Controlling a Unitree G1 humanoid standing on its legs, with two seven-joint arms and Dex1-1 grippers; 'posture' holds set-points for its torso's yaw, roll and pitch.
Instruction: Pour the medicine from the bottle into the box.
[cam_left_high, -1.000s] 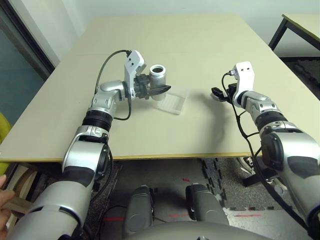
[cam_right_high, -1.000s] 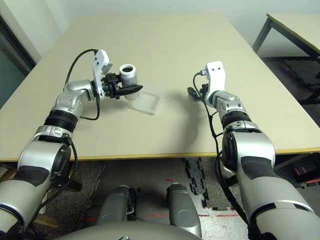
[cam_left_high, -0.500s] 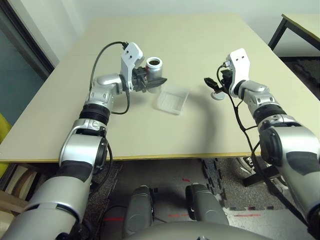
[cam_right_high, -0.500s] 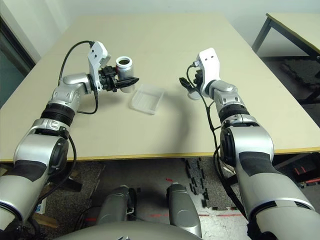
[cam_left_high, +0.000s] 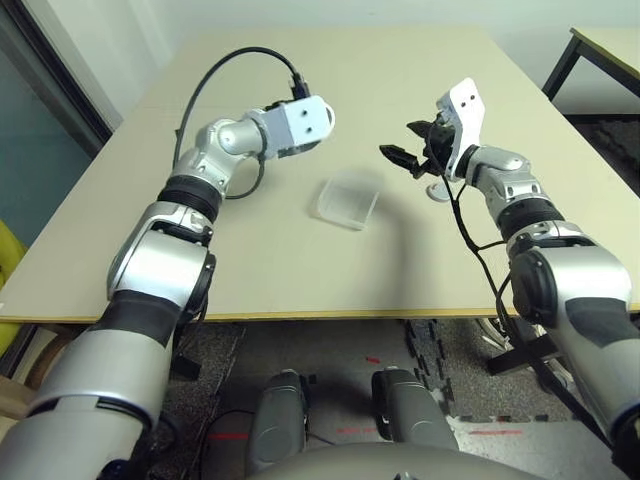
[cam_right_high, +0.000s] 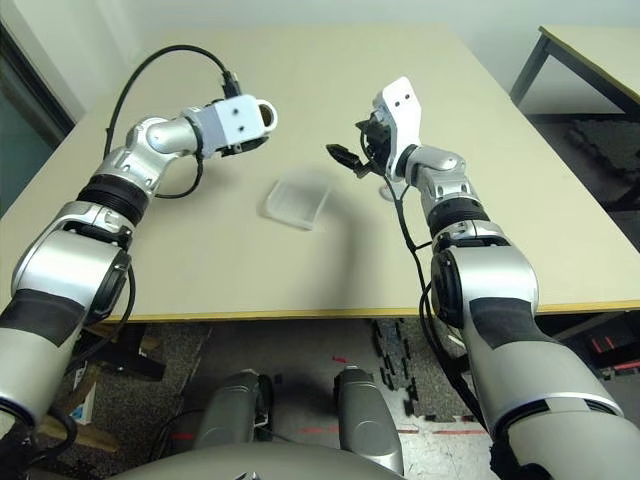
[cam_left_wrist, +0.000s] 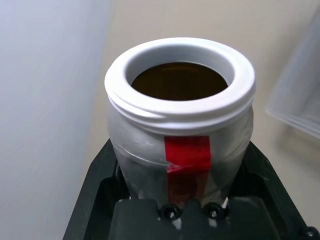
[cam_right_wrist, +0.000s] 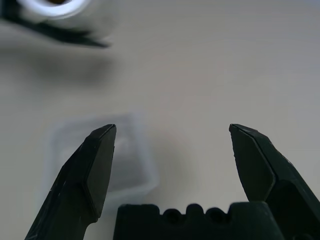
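Uncapped bottle (cam_left_wrist: 180, 135) clenched in left gripper (cam_left_wrist: 175, 200) above the worktop (cam_left_high: 300, 260) beside the box (cam_left_high: 348, 199), which looks empty; right gripper (cam_right_wrist: 172, 145) fingers spread, empty; pouring not yet begun.

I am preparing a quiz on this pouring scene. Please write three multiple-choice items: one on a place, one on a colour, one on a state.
1. Where is the box?
A. on the table, between the two arms
B. in the right gripper
C. on the floor

2. What colour is the stripe on the bottle?
A. blue
B. red
C. green

3. How are the right gripper's fingers?
A. shut on the bottle
B. shut on the cap
C. open, holding nothing

Answers: 1 A, it lies on the table. 2 B, the left wrist view shows it. 3 C, the fingers stand apart.
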